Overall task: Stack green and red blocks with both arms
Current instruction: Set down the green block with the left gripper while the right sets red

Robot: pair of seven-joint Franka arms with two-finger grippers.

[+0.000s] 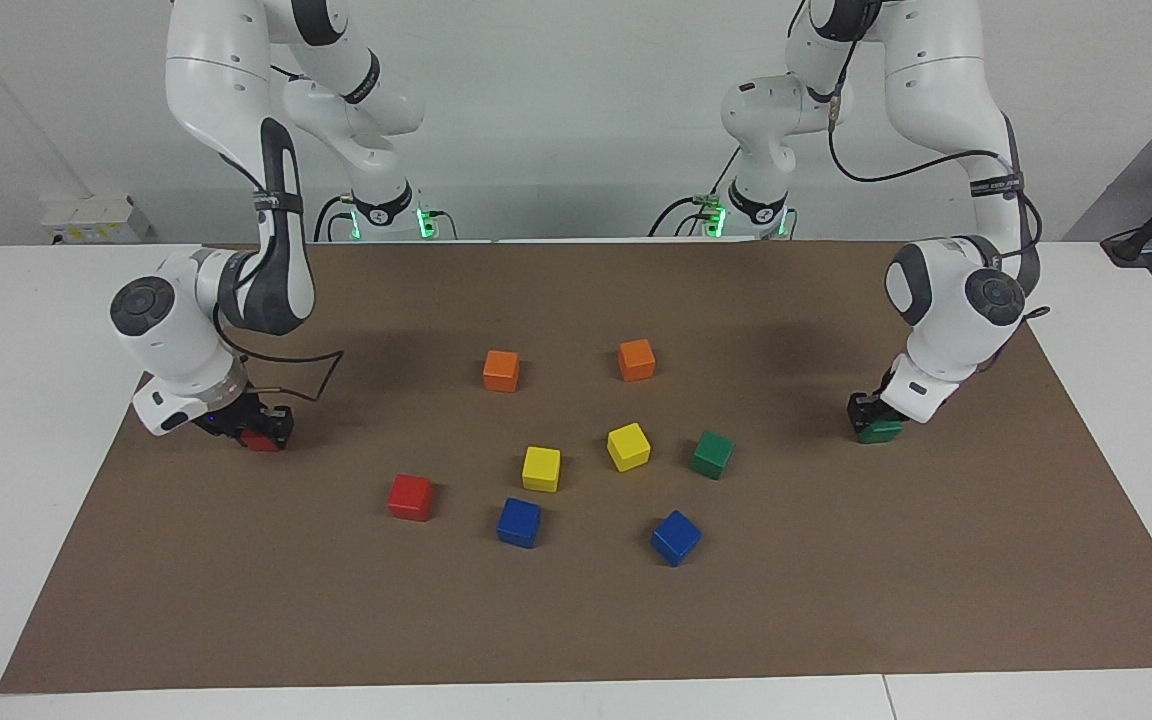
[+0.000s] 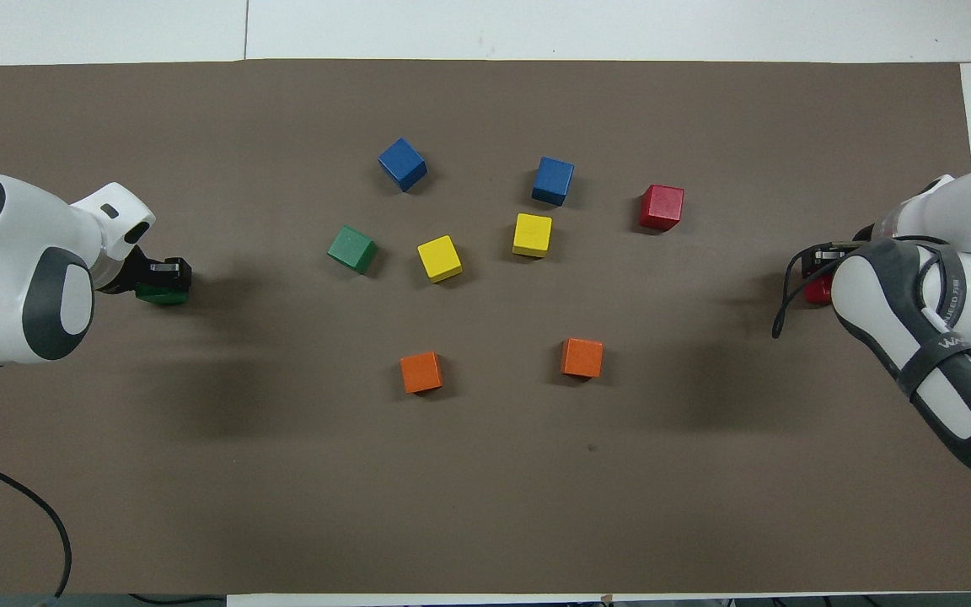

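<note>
My right gripper (image 1: 258, 430) is low over the mat at the right arm's end of the table, fingers close against a red block (image 1: 261, 440); both also show in the overhead view, the gripper (image 2: 818, 274) and the block (image 2: 817, 292). My left gripper (image 1: 874, 418) is low at the left arm's end, fingers close against a green block (image 1: 880, 432), seen from overhead as gripper (image 2: 162, 276) and block (image 2: 162, 294). I cannot tell whether either block rests on the mat. A second red block (image 1: 410, 497) and a second green block (image 1: 712, 454) lie free mid-table.
Two orange blocks (image 1: 501, 370) (image 1: 636, 359) lie nearer the robots. Two yellow blocks (image 1: 541, 468) (image 1: 628, 446) sit in the middle, and two blue blocks (image 1: 519, 522) (image 1: 676, 537) lie farther out. All stand on a brown mat (image 1: 836, 600) on the white table.
</note>
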